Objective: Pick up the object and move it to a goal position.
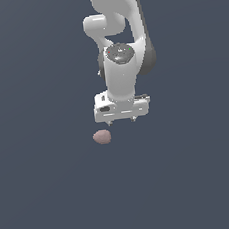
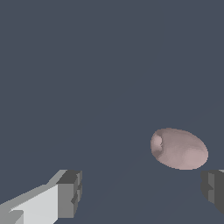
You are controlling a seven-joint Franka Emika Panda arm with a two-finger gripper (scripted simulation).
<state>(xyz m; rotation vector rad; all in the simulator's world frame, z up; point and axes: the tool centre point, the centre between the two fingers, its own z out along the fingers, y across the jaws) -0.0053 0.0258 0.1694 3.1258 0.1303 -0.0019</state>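
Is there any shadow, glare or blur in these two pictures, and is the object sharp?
Exterior view: flat, even light, no cast shadow under the object, soft shading on the white arm, no glare. Wrist view: the object is sharp with gentle shading; the fingers are cut off by the frame edge; no blur.

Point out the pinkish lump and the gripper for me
object (image 1: pixel 102 137), exterior view, middle of its rounded top.
gripper (image 1: pixel 120 120), exterior view, midway between the fingertips.
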